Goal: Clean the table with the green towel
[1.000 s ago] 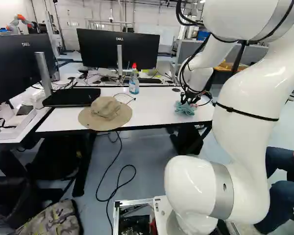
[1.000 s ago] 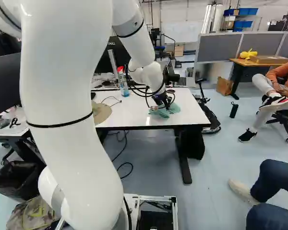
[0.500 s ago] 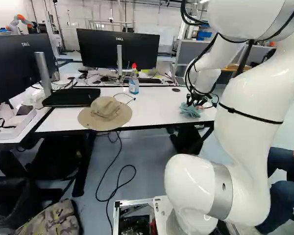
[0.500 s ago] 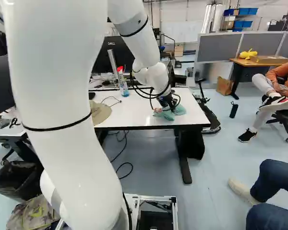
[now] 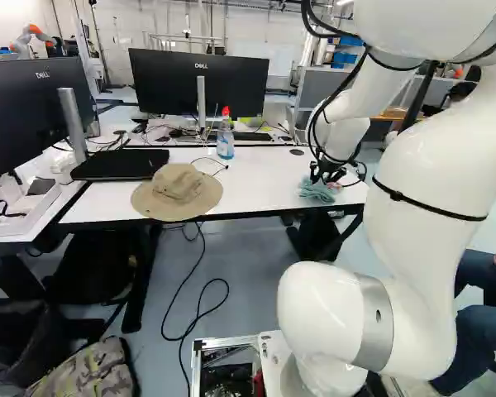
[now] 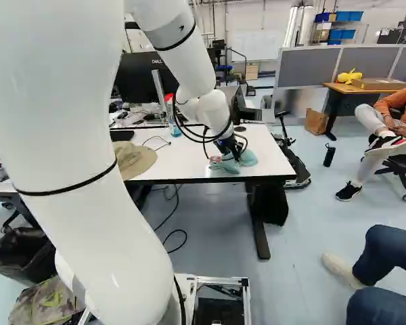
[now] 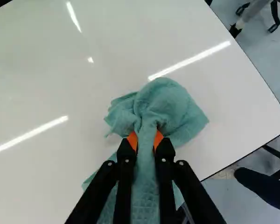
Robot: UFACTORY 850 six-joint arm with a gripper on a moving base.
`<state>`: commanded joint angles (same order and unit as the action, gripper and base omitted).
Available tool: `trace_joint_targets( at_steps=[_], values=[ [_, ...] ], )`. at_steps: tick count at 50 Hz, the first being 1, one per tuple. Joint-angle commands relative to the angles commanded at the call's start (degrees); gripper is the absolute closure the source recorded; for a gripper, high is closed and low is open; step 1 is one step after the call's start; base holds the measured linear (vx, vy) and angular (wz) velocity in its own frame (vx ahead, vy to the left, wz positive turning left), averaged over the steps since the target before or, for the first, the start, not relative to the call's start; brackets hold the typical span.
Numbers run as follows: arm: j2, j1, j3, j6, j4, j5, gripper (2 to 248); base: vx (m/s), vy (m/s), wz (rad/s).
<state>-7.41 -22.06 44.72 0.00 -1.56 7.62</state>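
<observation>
So, the white counter (image 7: 46, 93) is right under the end effector (image 7: 145, 140), which is near one corner. Green towel (image 7: 172, 109) is bunched on top, pinched between nearly closed fingers. Should be light and floppy, easy to drag; I'd grip that thick middle fold. Spray bottle (image 5: 225, 142) stands well ahead and left of the end effector, looks like blue liquid (image 5: 225, 152) inside.
</observation>
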Motion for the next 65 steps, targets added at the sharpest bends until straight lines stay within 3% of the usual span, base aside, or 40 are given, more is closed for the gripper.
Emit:
trace_joint_targets(
  at_steps=[15,36,49,65],
  values=[
    [0.65,2.99,-0.73,0.00,0.00,0.00,193,0.000,0.000,0.000],
    [-3.71,5.50,4.23,0.00,0.00,0.00,193,0.000,0.000,0.000],
    [-6.89,5.45,7.97,0.00,0.00,0.00,193,0.000,0.000,0.000],
    [-9.03,3.12,10.55,0.00,0.00,0.00,193,0.000,0.000,0.000]
  ],
)
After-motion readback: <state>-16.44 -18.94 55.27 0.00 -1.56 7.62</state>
